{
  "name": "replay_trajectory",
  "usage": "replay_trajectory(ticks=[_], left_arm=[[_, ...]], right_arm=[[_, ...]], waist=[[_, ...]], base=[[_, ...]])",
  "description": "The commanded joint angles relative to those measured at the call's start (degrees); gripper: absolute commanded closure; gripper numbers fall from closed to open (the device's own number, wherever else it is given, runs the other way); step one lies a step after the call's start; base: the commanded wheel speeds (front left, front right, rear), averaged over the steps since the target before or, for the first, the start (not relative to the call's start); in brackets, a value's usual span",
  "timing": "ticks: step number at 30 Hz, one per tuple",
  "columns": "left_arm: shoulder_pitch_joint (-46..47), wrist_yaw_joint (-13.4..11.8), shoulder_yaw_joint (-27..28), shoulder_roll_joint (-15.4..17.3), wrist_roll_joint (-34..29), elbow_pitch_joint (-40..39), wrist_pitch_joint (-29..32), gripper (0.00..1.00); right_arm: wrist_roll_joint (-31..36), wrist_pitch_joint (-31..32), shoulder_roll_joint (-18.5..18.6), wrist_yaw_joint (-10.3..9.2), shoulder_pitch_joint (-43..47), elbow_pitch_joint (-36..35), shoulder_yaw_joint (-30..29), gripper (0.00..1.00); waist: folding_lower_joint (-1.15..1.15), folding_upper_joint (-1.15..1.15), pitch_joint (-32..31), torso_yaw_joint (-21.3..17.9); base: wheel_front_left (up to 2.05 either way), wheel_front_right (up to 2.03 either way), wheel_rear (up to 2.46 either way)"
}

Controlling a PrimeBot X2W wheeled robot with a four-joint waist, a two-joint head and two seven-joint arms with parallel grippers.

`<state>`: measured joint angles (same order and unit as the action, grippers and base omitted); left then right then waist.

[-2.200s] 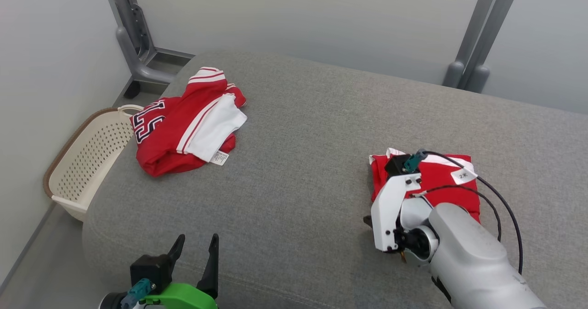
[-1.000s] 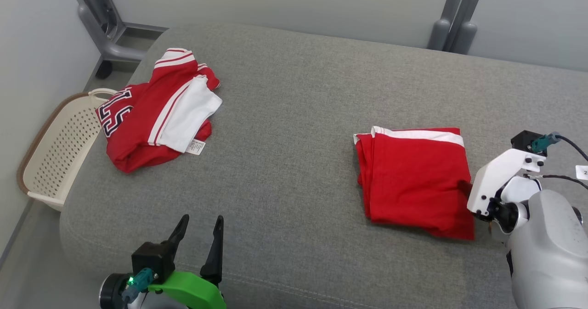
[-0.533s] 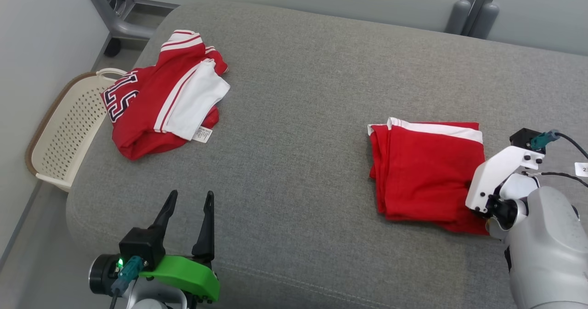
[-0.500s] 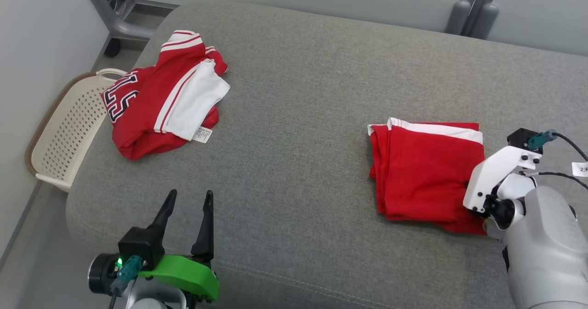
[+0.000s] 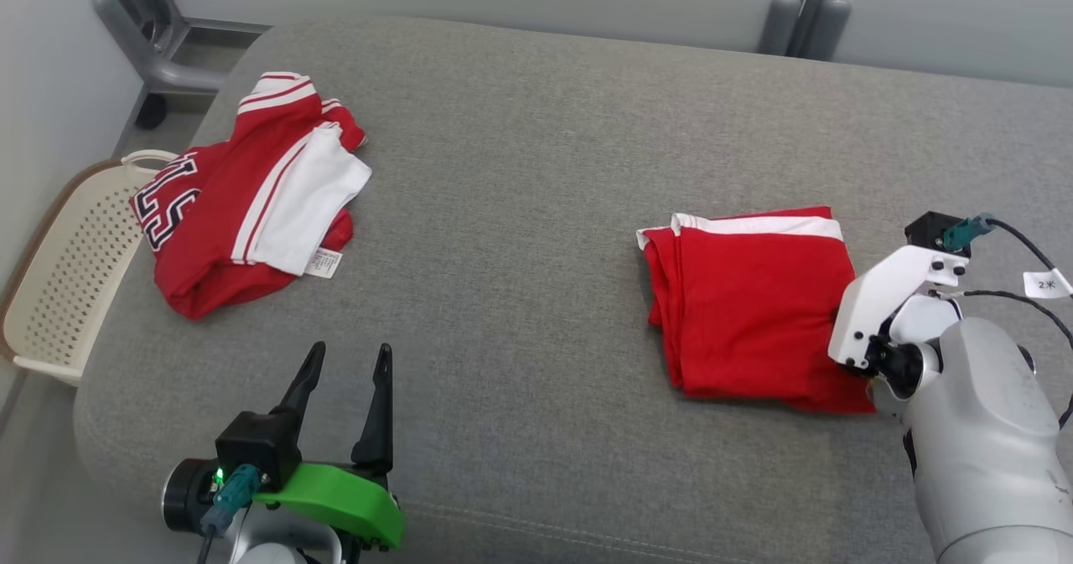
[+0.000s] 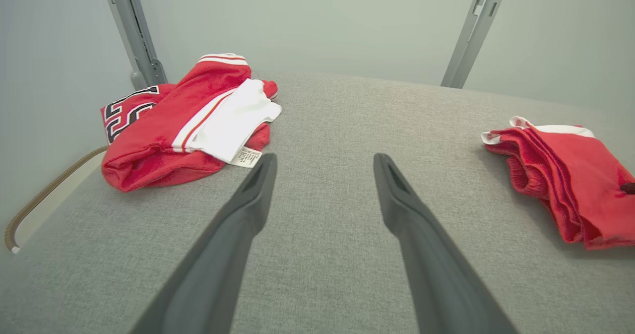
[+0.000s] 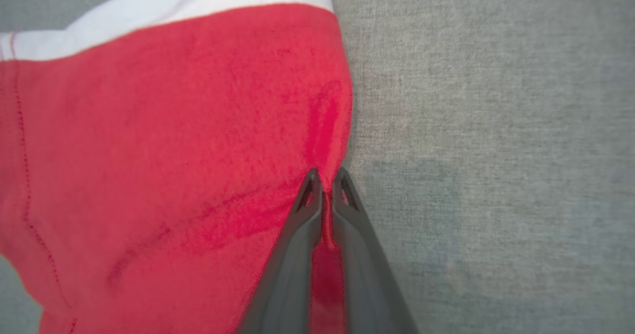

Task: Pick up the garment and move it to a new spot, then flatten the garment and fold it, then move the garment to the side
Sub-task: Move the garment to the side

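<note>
Gripping with my right claw (image 7: 326, 176), I pinch the folded red garment's (image 5: 750, 296) right edge on the grey cushion (image 5: 520, 212). My left claw (image 5: 350, 350) hangs wide open, empty.

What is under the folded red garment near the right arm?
The grey cushion lies under the folded red garment. Several stacked layers show at its left edge; anything between them is covered. The right gripper has its jaws shut on the garment's right edge.
</note>
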<state>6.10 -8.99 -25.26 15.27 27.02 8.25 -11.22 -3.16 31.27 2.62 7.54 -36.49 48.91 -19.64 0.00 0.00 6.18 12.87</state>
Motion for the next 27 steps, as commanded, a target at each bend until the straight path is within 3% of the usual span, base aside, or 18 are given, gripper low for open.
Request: replay_trajectory(ticks=[1, 13, 27], left_arm=[[0.7, 0.3, -0.1, 0.1, -0.1, -0.2, -0.1, 0.0], [4.8, 1.4, -3.0, -0.2, -2.1, -2.6, 0.7, 0.0], [12.9, 2.5, -6.4, 1.2, -6.7, -11.4, 5.3, 0.0]], right_arm=[[0.6, -0.5, 0.5, -0.09, -1.1, -0.2, -0.1, 1.0], [3.7, -2.2, 4.6, -0.09, -8.4, 0.2, 3.1, 1.0], [8.4, -7.8, 12.9, -0.09, -18.9, 2.9, 3.4, 1.0]], waist=[[0.0, 0.0, 0.8, -2.6], [0.0, 0.0, 5.9, -13.6], [0.0, 0.0, 17.3, -21.4]], base=[[0.0, 0.0, 0.0], [0.0, 0.0, 0.0], [0.0, 0.0, 0.0]])
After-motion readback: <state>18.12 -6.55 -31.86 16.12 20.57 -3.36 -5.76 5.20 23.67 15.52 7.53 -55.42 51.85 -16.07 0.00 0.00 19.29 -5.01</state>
